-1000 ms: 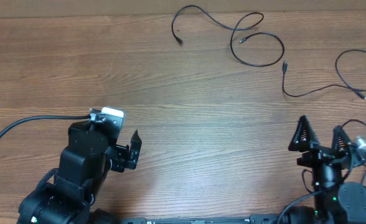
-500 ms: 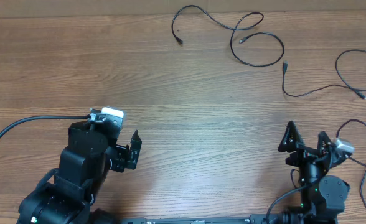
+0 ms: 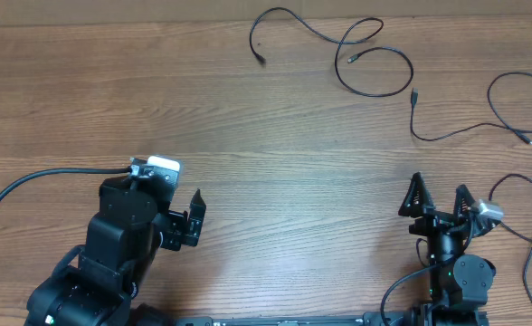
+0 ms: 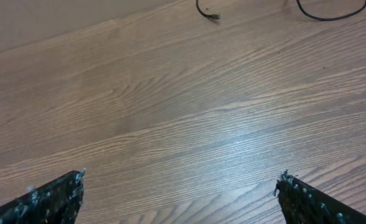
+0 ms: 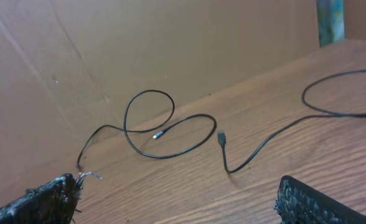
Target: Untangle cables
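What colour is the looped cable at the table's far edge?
The looped cable is black, clearest in the right wrist view.

I am looking down on what is reading as a robotics lab test bench. A wood-grain table (image 3: pixel 266 136) is filling the overhead view. The left arm (image 3: pixel 121 244) is sitting at 7 o'clock with a thick black feed cable (image 3: pixel 67 171) running off toward 8 o'clock. The right arm (image 3: pixel 460 276) is sitting at 5 o'clock. Thin cables (image 3: pixel 375 94) are lying loose around 1 o'clock. Through the right wrist camera I am seeing a creased, plain cardboard panel (image 5: pixel 139 43) standing behind the table's far edge.
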Robot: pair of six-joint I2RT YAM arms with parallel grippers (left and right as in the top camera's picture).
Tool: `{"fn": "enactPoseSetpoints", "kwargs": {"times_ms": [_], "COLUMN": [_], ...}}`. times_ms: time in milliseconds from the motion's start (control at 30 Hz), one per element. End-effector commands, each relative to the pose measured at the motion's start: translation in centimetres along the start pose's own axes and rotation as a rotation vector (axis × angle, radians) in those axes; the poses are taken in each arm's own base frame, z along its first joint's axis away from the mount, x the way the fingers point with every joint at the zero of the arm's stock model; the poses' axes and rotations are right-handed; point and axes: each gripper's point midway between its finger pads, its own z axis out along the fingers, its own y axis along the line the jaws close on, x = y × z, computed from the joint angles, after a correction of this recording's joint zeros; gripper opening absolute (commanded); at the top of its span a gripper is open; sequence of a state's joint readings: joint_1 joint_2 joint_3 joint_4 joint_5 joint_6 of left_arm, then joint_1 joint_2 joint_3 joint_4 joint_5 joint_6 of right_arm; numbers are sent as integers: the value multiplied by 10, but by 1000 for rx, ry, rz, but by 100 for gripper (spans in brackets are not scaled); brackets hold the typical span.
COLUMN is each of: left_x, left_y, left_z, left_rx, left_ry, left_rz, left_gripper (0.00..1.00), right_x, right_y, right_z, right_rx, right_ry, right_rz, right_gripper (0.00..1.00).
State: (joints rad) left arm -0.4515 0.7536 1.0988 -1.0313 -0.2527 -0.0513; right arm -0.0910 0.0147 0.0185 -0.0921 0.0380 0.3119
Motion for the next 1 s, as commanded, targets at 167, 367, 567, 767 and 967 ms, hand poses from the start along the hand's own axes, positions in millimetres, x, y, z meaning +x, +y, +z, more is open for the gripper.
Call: {"fn": "enactPoseSetpoints", "kwargs": {"times_ms": [167,367,567,767,967], "left_x": [1,1,1,1,1], "left_y": [-2,-2,-2,-2,-2], "left_z": [1,1,1,1,1], "left_rx": [11,11,11,11,11], "left_ry": [3,3,3,3,3], "left_rz": [12,12,12,12,12], "left_gripper": [99,99,100,100,100], "right_x": [1,1,0,0,0], "right_y": [1,1,0,0,3], "right_z": [0,0,0,0,0], "right_rx": [-12,-11,-4,-6,-15], "right_ry": [-6,-7,-13,-13,-10], "right_rz": [-147,-165,-164,-164,-164], "right_gripper": [100,100,100,100,100]}}
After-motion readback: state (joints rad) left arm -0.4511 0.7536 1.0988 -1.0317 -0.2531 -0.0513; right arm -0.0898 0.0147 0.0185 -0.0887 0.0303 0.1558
